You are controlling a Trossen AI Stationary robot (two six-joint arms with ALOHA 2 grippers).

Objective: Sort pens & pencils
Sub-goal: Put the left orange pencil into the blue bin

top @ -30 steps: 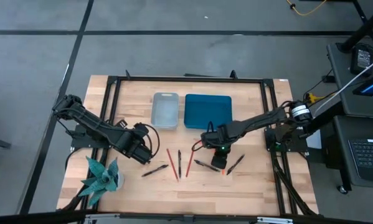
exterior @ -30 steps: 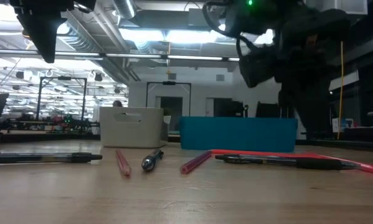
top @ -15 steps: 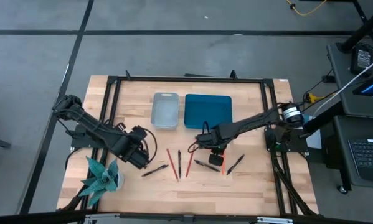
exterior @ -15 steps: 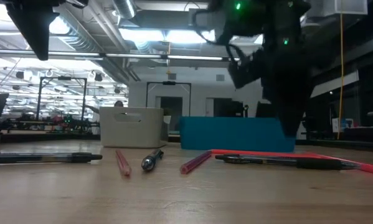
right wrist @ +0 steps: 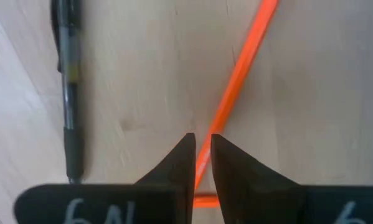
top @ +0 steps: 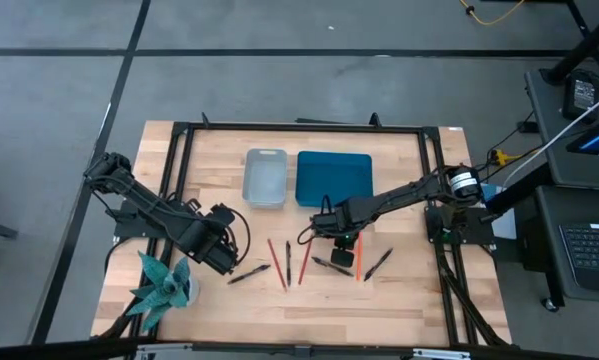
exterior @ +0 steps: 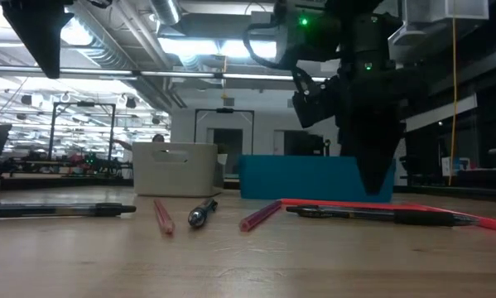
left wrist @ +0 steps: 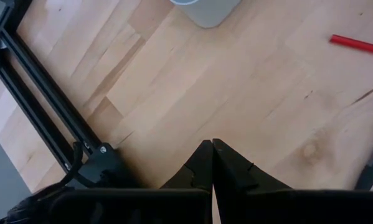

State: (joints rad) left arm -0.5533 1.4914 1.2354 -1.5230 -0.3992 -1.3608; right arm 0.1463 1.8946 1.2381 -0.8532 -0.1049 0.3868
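Observation:
Several pens and pencils lie side by side on the wooden table's near half. Among them are a black pen (top: 249,272), two red pencils (top: 276,262) (top: 306,258), another black pen (top: 331,265) and an orange-red pencil (top: 359,263). My right gripper (right wrist: 200,146) points straight down, just over the orange-red pencil (right wrist: 242,62). Its fingers are open by a narrow gap, through which the pencil shows. My left gripper (left wrist: 211,144) is shut on nothing and hangs high over the table's left part (top: 227,262). The grey tray (top: 265,177) and the blue tray (top: 333,178) stand at the far middle. My right gripper's fingertips (right wrist: 185,149) stand on either side of the orange-red pencil's near part (right wrist: 206,149), coming from above. The pencil lies flat on the table. I cannot tell whether the fingertips touch it.
A teal folded-paper plant (top: 164,285) stands at the near left corner. A black frame (top: 184,170) runs around the table top. One more black pen (top: 379,263) lies right of the orange-red pencil. A black pen (right wrist: 68,81) lies close beside my right gripper.
My right gripper has moved a little toward the table's left edge and come down lower over the orange-red pencil, rolling slightly. The pens and pencils have stayed where they were.

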